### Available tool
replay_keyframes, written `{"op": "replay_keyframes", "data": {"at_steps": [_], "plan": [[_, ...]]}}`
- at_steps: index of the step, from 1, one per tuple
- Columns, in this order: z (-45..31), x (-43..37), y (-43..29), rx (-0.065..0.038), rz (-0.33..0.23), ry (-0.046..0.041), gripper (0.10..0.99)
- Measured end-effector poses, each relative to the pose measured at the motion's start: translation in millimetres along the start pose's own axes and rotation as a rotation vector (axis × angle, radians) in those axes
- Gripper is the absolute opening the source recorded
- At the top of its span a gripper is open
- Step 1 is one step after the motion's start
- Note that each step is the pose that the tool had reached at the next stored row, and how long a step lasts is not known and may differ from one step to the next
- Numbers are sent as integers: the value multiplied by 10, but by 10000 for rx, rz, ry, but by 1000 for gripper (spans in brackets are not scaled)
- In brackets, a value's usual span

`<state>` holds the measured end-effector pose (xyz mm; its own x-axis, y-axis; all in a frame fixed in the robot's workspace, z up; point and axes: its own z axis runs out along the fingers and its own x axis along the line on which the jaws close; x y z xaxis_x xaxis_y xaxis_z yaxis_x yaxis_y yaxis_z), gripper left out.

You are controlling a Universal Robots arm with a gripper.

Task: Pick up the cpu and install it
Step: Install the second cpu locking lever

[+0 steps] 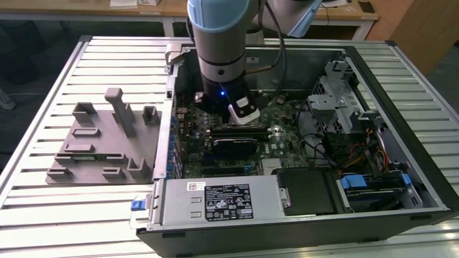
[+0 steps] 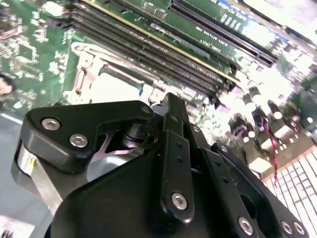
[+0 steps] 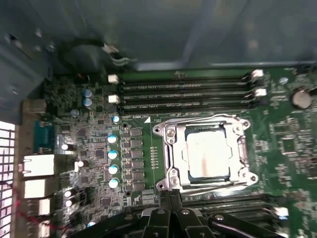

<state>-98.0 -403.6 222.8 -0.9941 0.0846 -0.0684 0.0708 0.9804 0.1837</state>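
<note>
While the arm (image 1: pixel 222 48) reaches down into the open computer case (image 1: pixel 401 177) that lies on the slatted table (image 1: pixel 43 80), we see the chip (image 3: pixel 207 154) sitting flat inside the metal-framed socket (image 3: pixel 171 151) on the green circuit board (image 3: pixel 292 148), its pale shiny top facing up in the first wrist view. The pincer (image 3: pixel 171 208) hovers just beside the socket's edge, above the board; its two black fingers (image 3: pixel 163 206) are pressed together with nothing between them, and their tips meet at the socket's frame rather than over the chip itself. In the second wrist view, we look past the black linkage of the pincer (image 2: pixel 166 106), and the socket (image 2: pixel 81 67) with the chip's pale surface (image 2: pixel 111 89) lies just beyond the fingertips, partly hidden by the black body. The long black memory slots (image 3: pixel 183 91) run along the far side of the socket from the pincer, and more slots lie close to the fingers on the near side. In the exterior view, the arm's wrist stands over the middle of the board (image 1: pixel 287 145), and the pincer (image 1: pixel 244 126) hangs low above it. The grey plastic block with its upright posts (image 1: pixel 107 140) rests on the table towards the exterior view's left, well apart from the case. The silver power unit (image 1: pixel 215 201) fills the near corner of the case, and a bundle of coloured wires (image 1: pixel 366 158) lies towards the exterior view's right.
</note>
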Motion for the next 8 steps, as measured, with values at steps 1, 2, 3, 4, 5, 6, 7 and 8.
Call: {"op": "replay_keyframes", "data": {"at_steps": [1, 2, 3, 4, 5, 6, 7, 8], "plan": [[-37, -3, 7, 2, 0, 0, 106], [-60, -4, 11, 6, 0, 1, 106], [-70, -5, 13, 12, -1, 1, 106], [-69, -7, 14, 20, -1, -3, 106], [-69, -14, 15, 48, 4, -6, 106], [-68, -30, 18, 86, 13, -10, 106], [-66, -52, 25, 121, 22, -13, 106], [-63, -74, 31, 152, 25, -17, 106]]}}
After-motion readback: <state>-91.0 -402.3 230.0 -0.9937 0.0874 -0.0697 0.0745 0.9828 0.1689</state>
